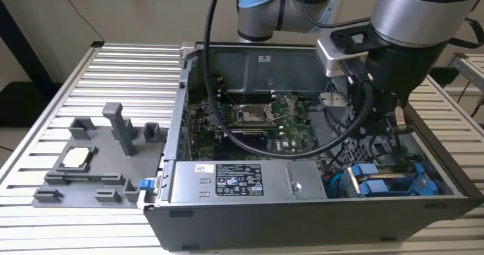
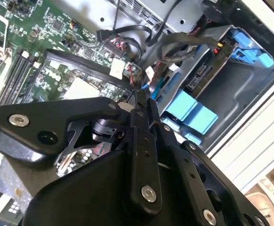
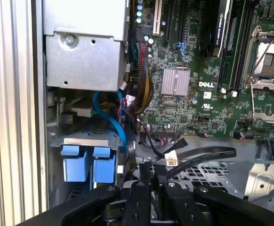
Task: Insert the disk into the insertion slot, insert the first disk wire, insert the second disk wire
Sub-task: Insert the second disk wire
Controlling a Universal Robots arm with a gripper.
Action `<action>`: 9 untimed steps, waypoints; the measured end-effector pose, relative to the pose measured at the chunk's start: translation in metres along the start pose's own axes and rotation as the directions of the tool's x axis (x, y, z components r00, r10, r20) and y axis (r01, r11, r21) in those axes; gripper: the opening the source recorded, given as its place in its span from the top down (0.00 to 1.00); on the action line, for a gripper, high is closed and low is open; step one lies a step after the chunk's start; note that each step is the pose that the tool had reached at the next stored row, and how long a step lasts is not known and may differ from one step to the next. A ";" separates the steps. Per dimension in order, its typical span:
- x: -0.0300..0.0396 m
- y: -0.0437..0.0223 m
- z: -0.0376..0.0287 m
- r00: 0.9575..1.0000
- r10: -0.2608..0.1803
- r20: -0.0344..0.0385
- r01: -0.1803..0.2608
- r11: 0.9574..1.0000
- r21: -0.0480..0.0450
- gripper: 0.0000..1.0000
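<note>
Surface: a ribbed metal desk point(image 1: 121, 62) carries an open computer case point(image 1: 302, 209) and, at the exterior view's left, a grey fixture tray point(image 1: 90, 170).
Case interior: green motherboard point(image 1: 250, 119) at centre; silver power supply point(image 1: 242, 181) along the near wall.
Disk: blue-framed disk point(image 1: 378, 181) sits seated in the insertion slot point(image 1: 423, 170) at the near right corner of the case; its blue tabs show in both wrist views point(image 3: 87, 162).
End effector: the end effector point(image 3: 153, 181) hangs low inside the case, just beside the drive cage; its fingers are drawn close together, apparently pinching a dark cable connector, though the grip itself is not clearly seen.
Wires: black cables point(image 3: 198, 155) and a blue cable point(image 3: 111, 120) lie loose near the cage.
Step in hand: judged to be wire insertion, the disk being already home.
Next move calls for: fine alignment of connector to the drive's port.
</note>
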State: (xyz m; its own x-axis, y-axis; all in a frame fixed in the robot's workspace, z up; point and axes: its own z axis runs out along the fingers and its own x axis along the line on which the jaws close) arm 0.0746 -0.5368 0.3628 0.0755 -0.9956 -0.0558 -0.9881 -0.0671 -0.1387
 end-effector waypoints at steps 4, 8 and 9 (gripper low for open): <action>0.0126 -0.0056 0.0000 1.000 0.000 -0.001 0.000 1.000 -0.011 0.84; 0.0216 -0.0141 0.0008 1.000 0.002 -0.004 -0.002 0.999 -0.037 0.84; 0.0222 -0.0162 0.0010 1.000 0.002 -0.006 -0.002 0.999 -0.045 0.84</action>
State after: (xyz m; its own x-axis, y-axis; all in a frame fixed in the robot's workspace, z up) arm 0.0924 -0.5578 0.3627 0.0731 -0.9961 -0.0504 -0.9933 -0.0681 -0.0937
